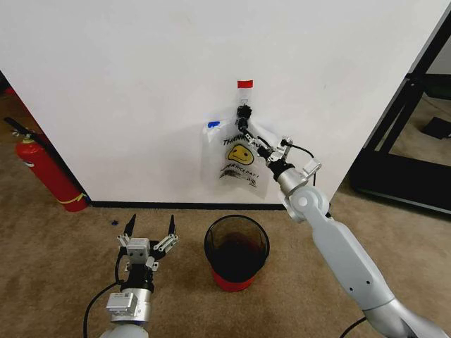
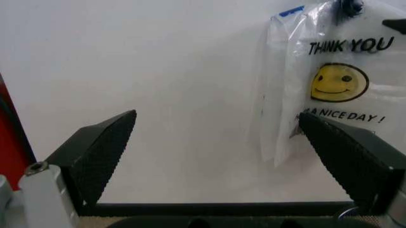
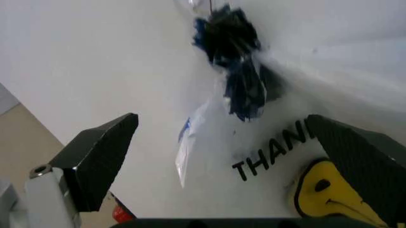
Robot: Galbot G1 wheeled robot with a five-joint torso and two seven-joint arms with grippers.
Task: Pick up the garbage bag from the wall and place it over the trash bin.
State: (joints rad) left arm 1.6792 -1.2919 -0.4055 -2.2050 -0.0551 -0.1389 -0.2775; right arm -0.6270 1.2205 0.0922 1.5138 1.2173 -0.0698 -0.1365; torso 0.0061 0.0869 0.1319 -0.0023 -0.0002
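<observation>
Step in hand, by judgement: the reach for the pick-up, no grasp made yet.

One wall (image 1: pixel 141 84), white, with black baseboard along the floor. One extinguisher (image 1: pixel 44 169), red, leaning at the wall's far left end. Two arms. One bin (image 1: pixel 237 251), dark with a red base, standing on the carpet just out from the wall, directly below the bag, unlined.

One bag (image 1: pixel 236 158) hanging flat against the wall, smiley and black lettering outward, a blue patch at its upper left corner. Its dark top bunched up and hung on one small hook (image 1: pixel 244 113), itself under one red tape strip (image 1: pixel 244 84) on the wall.

Right end effector (image 1: pixel 248 137) raised to the wall, fingers apart, hovering at the bag's neck just below the hook; in the right wrist view the bunched plastic and hook sit between the spread fingers (image 3: pixel 95 161), untouched as far as can be told. Left end effector (image 1: pixel 149 227) low, short of the wall and left of the bin, fingers spread wide, holding nothing, pointing at the wall.

Next move, by judgement: closing on the gathered plastic close under the hook, then pulling down and away from the wall so the thin film slips free rather than tears; afterwards, a second grip likely needed to spread the mouth over the bin's rim.
</observation>
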